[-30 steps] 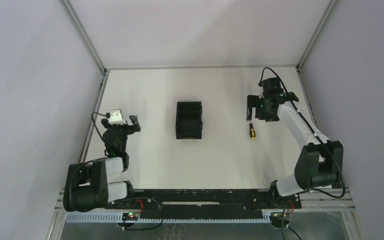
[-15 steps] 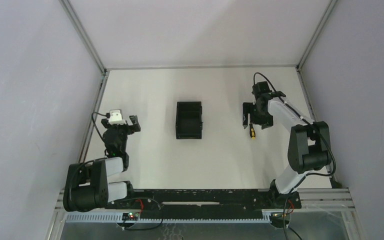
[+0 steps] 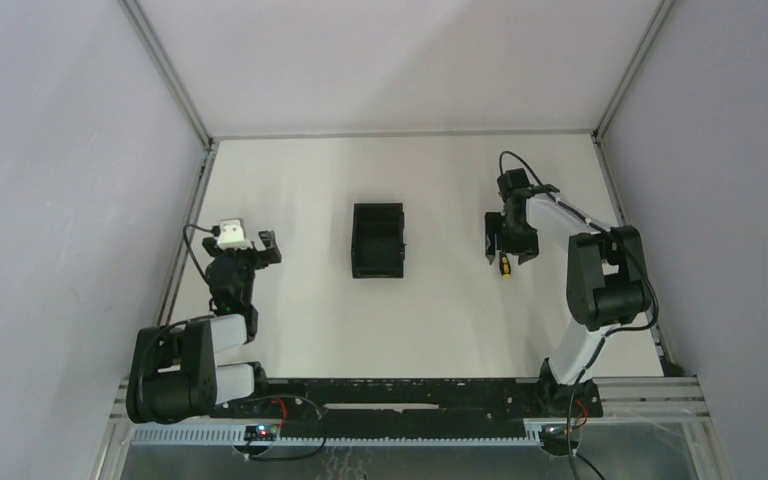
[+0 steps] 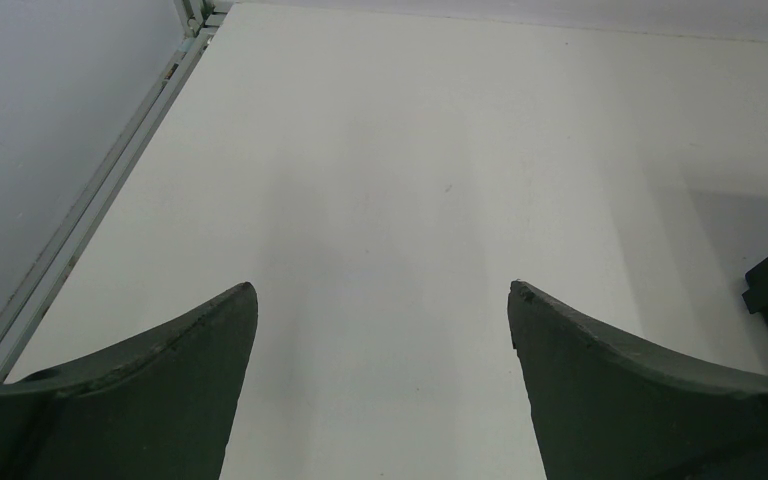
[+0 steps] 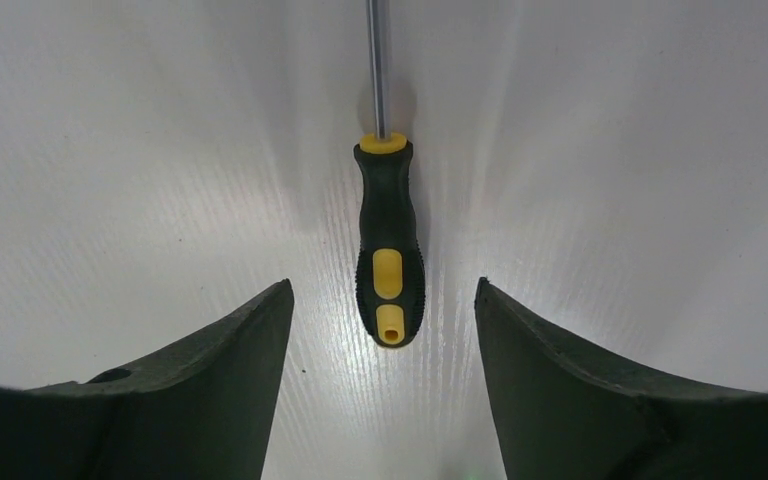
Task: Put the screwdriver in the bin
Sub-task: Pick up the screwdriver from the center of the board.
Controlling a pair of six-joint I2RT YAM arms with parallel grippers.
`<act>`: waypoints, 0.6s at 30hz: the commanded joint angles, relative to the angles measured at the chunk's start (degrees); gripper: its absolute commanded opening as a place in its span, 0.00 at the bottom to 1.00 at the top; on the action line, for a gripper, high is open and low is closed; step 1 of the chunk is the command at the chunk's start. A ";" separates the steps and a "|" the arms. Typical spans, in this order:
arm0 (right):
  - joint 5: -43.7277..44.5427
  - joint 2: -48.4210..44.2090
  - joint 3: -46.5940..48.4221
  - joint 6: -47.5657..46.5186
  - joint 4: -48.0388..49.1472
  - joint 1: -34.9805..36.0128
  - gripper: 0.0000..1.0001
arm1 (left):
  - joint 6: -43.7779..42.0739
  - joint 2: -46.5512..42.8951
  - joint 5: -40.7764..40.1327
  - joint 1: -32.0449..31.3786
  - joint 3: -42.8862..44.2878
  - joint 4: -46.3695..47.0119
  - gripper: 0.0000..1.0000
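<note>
Nearest the bases, the left hand [image 4: 382,290] rests low at the left edge of the desk [image 3: 440,320]. Its fingers are spread wide with nothing between them, and it has not stirred over the last second.

Further out on the right, the right hand [image 5: 382,290] has swung in from behind and to the right of the screwdriver [image 5: 388,250] and dropped over it. The arm is now folded up more steeply than it was. The screwdriver lies flat on the desk where it lay before, its yellow-and-black handle between the two fingers and its thin shaft pointing away from the wrist. The fingers have begun to draw in but are still released: bare desk shows on both sides of the handle, so nothing is grasped yet.

The bin [image 3: 377,270] stands well apart to the left, mid-desk, and looks empty. By my reading the reach is done and the clench is under way; lift and carry remain.
</note>
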State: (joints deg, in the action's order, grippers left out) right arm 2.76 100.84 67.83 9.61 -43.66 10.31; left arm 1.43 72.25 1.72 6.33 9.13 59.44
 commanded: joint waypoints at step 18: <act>1.61 3.37 0.33 1.37 1.69 0.42 0.52 | -1.26 -0.35 0.04 -0.31 0.55 3.31 1.00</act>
State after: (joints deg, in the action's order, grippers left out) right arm 3.40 103.33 67.83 10.00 -42.50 10.55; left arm 1.43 72.25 1.72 6.33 9.13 59.44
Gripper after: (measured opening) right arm 0.534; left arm 0.996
